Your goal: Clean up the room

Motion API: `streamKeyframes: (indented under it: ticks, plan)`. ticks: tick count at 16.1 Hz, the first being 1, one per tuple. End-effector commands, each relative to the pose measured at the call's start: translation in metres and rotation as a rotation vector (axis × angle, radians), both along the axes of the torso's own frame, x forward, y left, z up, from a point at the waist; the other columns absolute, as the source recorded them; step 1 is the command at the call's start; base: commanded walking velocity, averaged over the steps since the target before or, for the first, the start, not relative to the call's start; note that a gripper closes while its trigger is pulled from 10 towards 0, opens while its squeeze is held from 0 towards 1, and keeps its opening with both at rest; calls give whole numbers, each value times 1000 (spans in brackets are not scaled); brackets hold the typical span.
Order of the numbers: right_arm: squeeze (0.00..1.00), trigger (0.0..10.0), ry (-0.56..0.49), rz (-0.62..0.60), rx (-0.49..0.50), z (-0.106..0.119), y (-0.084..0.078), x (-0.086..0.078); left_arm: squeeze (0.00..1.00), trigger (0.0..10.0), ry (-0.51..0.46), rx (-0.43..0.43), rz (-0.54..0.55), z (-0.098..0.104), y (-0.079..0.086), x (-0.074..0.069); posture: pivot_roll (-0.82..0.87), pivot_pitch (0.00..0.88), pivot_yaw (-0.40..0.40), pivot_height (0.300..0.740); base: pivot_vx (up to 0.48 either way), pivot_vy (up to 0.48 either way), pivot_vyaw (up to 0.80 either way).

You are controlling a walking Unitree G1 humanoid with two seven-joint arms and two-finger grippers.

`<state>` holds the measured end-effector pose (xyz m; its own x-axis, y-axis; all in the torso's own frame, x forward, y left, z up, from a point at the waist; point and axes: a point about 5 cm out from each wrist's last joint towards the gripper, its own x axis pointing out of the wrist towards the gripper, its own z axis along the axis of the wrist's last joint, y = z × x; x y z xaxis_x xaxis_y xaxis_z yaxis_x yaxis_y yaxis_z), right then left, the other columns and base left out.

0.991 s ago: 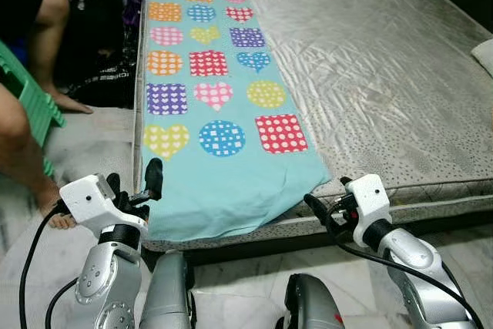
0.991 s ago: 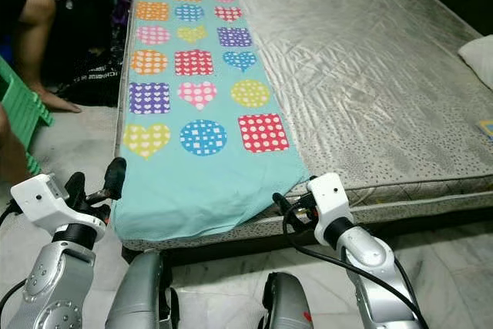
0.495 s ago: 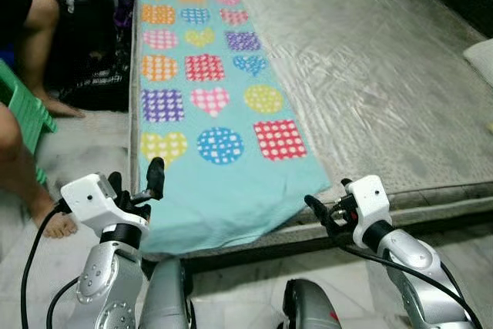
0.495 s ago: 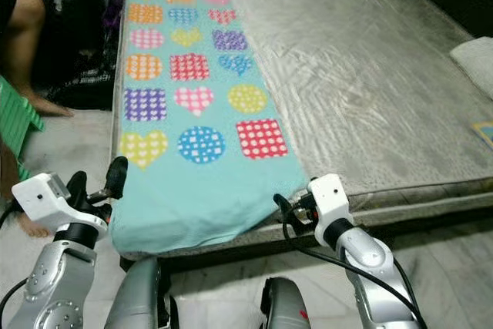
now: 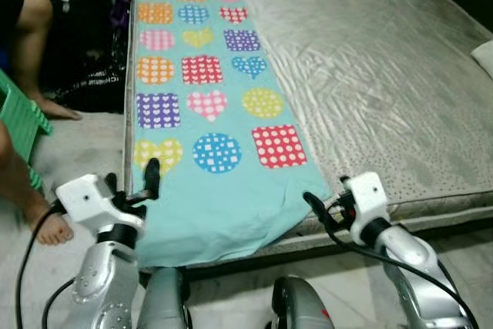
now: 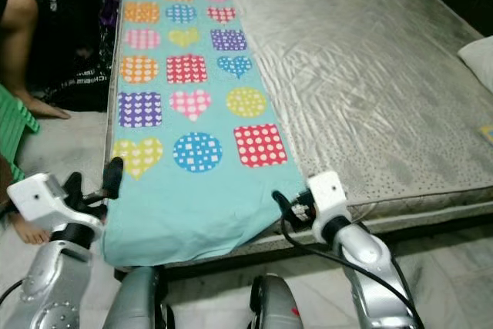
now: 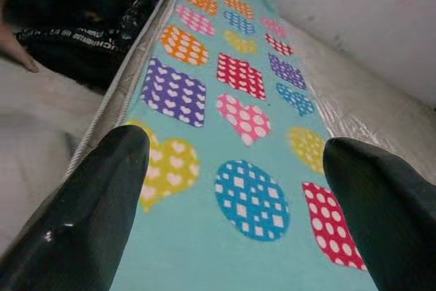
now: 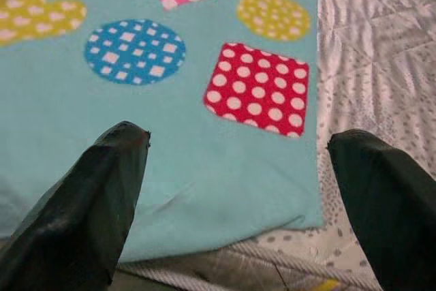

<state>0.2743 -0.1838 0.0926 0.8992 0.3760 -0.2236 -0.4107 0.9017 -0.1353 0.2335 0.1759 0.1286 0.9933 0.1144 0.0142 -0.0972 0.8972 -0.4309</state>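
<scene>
The patterned teal blanket [image 5: 204,113] lies along the mattress [image 5: 370,75] at frame left. The left gripper [image 5: 146,182] and right gripper [image 5: 320,209] hover at its lower corners, jaws apart.

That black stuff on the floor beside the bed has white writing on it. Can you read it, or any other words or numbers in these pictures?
White lettering on the black bundle beside the mattress: a band of capitals, too blurred to read.
Teal patterned cloth: hearts, circles and squares with dots, no words or numbers.
Both grippers, left and right: no readable markings.
</scene>
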Motion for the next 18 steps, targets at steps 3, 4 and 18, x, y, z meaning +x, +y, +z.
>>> streamKeyframes:
  ticks: [3,4,18]
  plan:
    - [0,10000,13,-18,-13,-4,-9,-3,0,10000,23,-1,-13,-3,-6,0,-40,162,-83,615,0,0,0]
    - [0,10000,13,-17,-14,-3,-9,-4,0,10000,25,-2,-13,-3,-6,0,-41,163,-82,615,0,0,0]
    - [0,10000,2,-114,52,14,17,42,0,10000,93,115,157,-4,22,-15,15,228,-76,547,0,0,0]
